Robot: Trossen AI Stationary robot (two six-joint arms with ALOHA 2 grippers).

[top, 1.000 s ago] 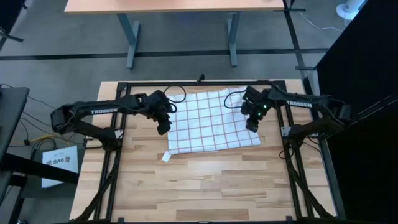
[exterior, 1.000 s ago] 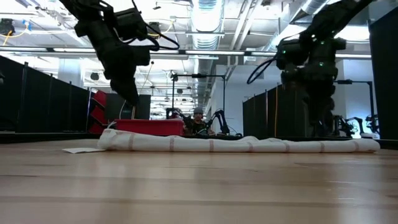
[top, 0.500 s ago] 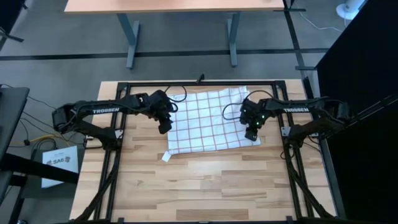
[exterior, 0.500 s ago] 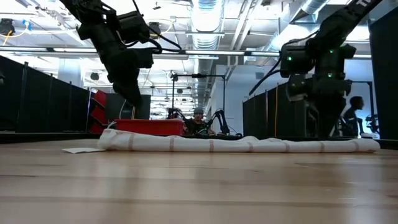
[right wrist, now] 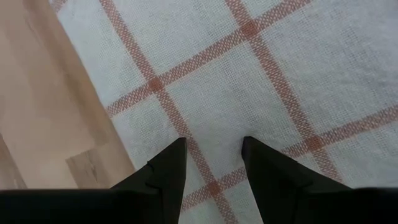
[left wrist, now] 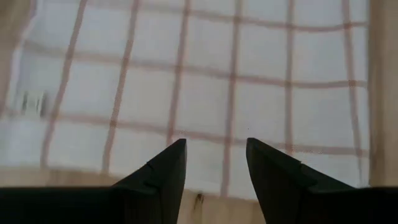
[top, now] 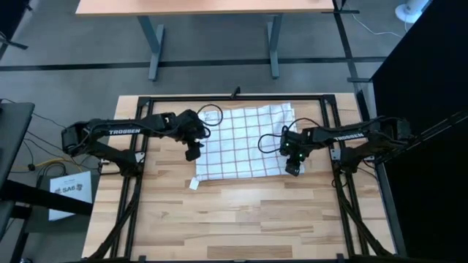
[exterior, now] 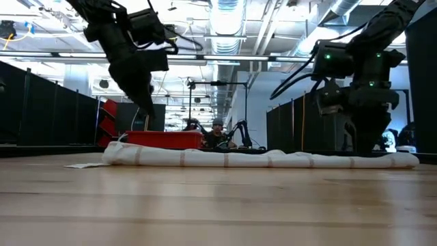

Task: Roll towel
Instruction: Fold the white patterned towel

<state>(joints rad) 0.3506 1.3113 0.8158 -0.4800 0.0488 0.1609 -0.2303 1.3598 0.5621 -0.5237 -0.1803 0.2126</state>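
**Both claws parked over the near edge, roll barely started**

Biggest thing first: the wooden desk [top: 241,219], mostly bare planks on the near side; the towel [top: 245,142] lies spread on the far half between the two arms, white with reddish-brown checks, and its near edge already looks a bit bunched or folded over in the low view, like a thin bead running across; the far edge is rumpled up by the frame.

Left claw [top: 191,155] sits at the towel's left side near the front corner, fingers spread apart with nothing between them, tips well above the cloth close to its edge; right claw [top: 292,170] is at the front right corner, also spread and empty, tips right down on the fabric as far as I can tell; wood shows just beside it in the wrist view. Small white tag [top: 194,185] pokes out on the desk off the front left corner.

What I'd worry about: the cloth is thin, so a pinch could easily miss the edge or grab only the top layer; if one side catches and the other doesn't, the roll goes on crooked and turns into a cone; dragging rather than lifting could just slide the whole towel along the desk.
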